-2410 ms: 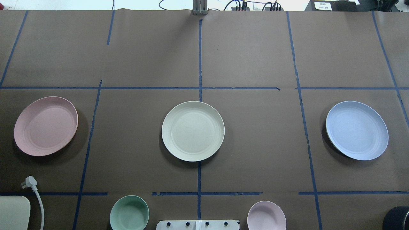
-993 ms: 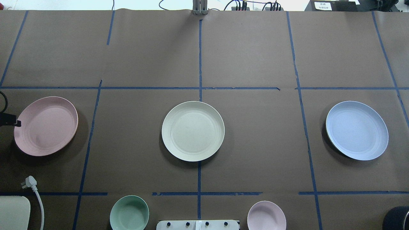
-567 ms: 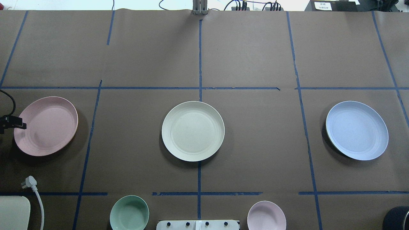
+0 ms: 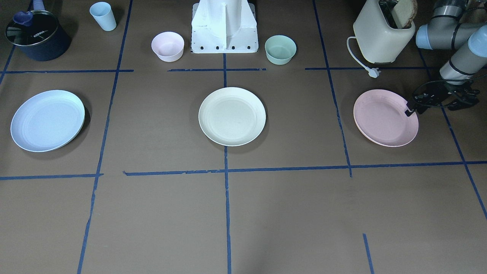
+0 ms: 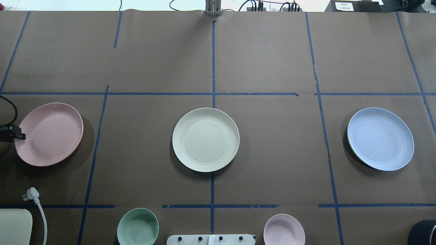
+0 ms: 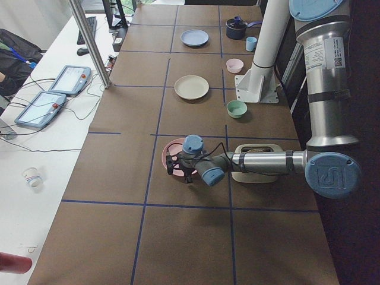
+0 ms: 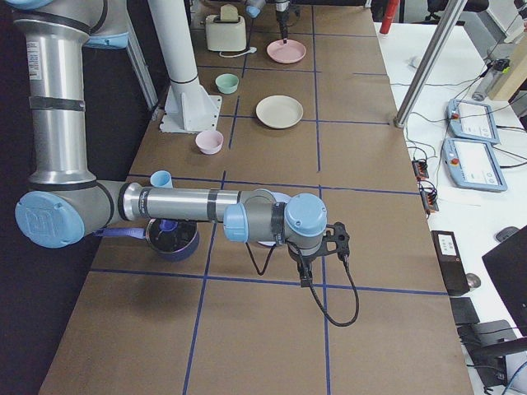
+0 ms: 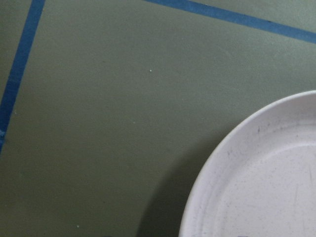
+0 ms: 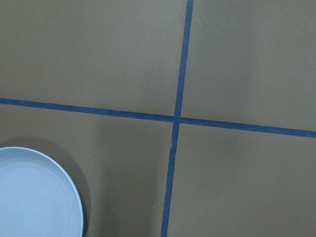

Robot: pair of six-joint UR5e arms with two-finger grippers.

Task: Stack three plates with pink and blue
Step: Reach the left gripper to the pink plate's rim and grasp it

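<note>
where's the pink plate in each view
Front-facing: pink plate, mid-right
Overhead: far left
Exterior left: centre
Exterior right: top centre
Left wrist: lower right corner
Right wrist: not in it
Landmark: cream toaster beside it in the exterior views

brown table with blue tape

Even overhead light, soft shadows, sharp focus throughout

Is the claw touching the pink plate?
Cannot tell. Front-facing and overhead views put the left gripper over the pink plate at its rim; neither shows contact or a gap.
</note>
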